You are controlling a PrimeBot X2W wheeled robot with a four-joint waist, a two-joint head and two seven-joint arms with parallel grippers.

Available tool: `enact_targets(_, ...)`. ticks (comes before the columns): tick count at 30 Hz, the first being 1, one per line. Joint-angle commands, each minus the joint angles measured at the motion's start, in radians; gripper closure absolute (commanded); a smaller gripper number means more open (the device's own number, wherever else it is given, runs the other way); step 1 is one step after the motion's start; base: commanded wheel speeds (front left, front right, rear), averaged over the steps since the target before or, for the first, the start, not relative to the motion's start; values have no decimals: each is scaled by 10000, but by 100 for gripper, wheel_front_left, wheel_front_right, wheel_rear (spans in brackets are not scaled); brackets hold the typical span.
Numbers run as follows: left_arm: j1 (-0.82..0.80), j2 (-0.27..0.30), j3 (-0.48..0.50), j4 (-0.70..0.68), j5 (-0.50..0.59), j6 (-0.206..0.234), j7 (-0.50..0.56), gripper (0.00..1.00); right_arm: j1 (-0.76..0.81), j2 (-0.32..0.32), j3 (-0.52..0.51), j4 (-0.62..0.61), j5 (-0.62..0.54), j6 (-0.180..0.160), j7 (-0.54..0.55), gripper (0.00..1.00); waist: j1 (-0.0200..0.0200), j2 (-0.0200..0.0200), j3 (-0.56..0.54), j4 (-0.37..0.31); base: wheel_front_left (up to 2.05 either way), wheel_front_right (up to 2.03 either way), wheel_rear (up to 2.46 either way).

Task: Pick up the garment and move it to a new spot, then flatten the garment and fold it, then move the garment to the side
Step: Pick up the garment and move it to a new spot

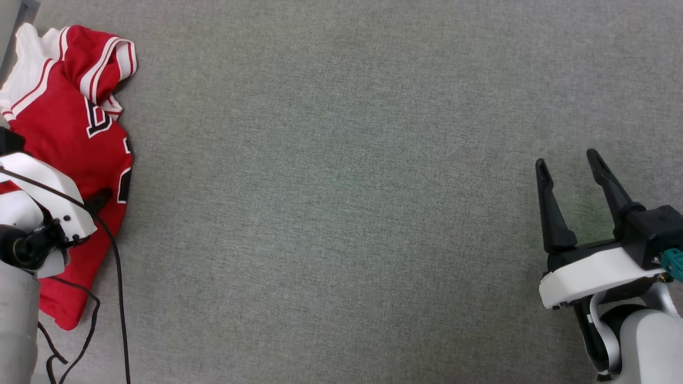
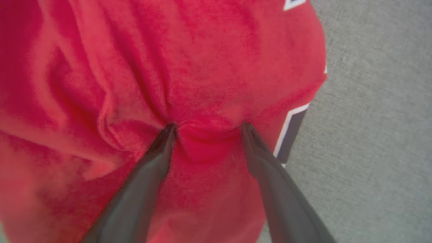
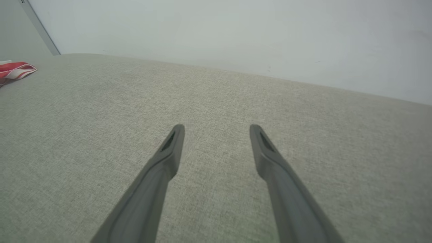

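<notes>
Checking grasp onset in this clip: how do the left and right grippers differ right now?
The left gripper presses into the garment, fabric bunched between its jaws; the right gripper is above bare grey surface. The left gripper is at the robot's far left; the right gripper far right, away from the garment. Both stand open, gripping nothing.

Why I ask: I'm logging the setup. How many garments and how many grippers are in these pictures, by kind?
Garments: 1, the red jersey, crumpled at the left.
Grippers: 2, the left gripper, fingers open and pressed into the jersey, and the right gripper, fingers open over bare surface.
Total: 3
</notes>
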Motion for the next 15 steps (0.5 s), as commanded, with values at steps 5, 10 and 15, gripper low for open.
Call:
enact_targets(5, -108, -293, -285, 478, 58, -23, -737, 100, -141, -13, -25, 129, 24, -5, -45, 0, -1, 0, -115, -40, 0, 0, 0)
enact_targets(10, -483, -46, -327, 537, 578, 4, -2580, 100, 18, -13, -121, 195, -9, -5, -62, 0, -1, 0, -538, 36, 0, 0, 0)
enact_targets(15, -755, 14, -412, 537, 1187, 197, -4830, 100, 231, -13, -169, 328, 123, -5, -124, 0, -1, 0, -1204, 145, 0, 0, 0)
